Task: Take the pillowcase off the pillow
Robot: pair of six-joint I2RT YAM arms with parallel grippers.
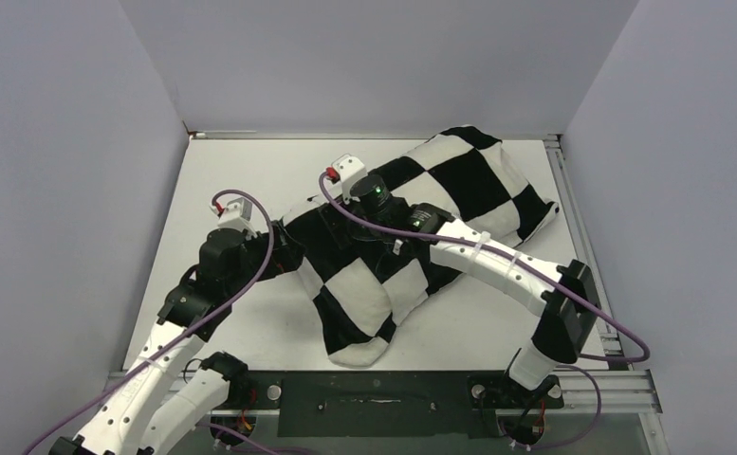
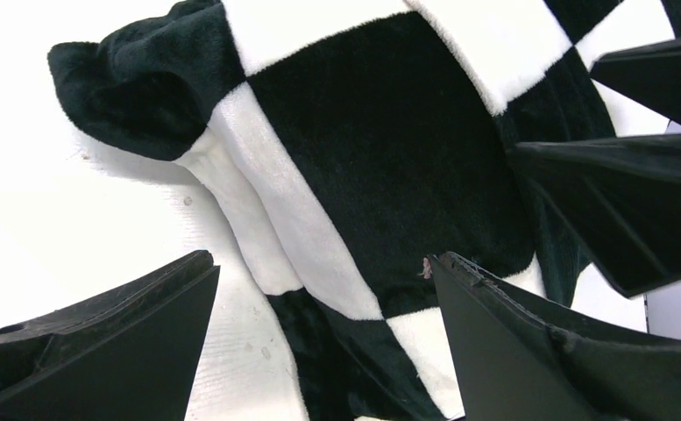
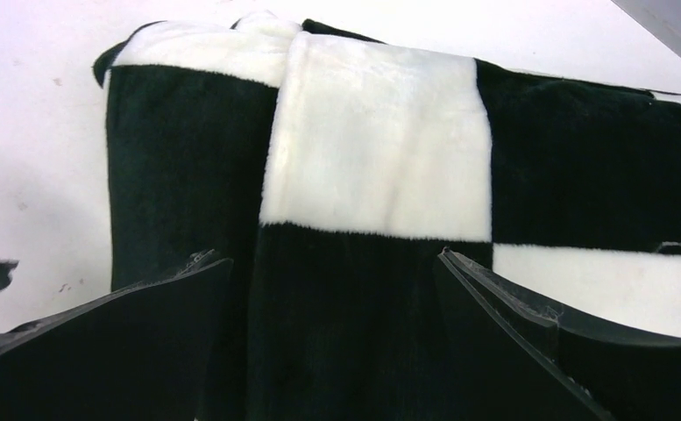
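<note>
The pillowcase (image 1: 469, 180), limp and flat, lies on the tabletop (image 1: 250, 161), left end effector (image 2: 319, 263) and right end effector (image 3: 334, 259) both wide open and empty above it, seemingly poised to pinch fabric.

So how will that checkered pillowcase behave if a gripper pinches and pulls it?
Probably floppy: the pillowcase creases into loose folds, so a pinch would likely lift just a fold. The plush nap looks grippy, not slippery. It looks limp and flat, so hard pulls may drag everything across the table.
</note>
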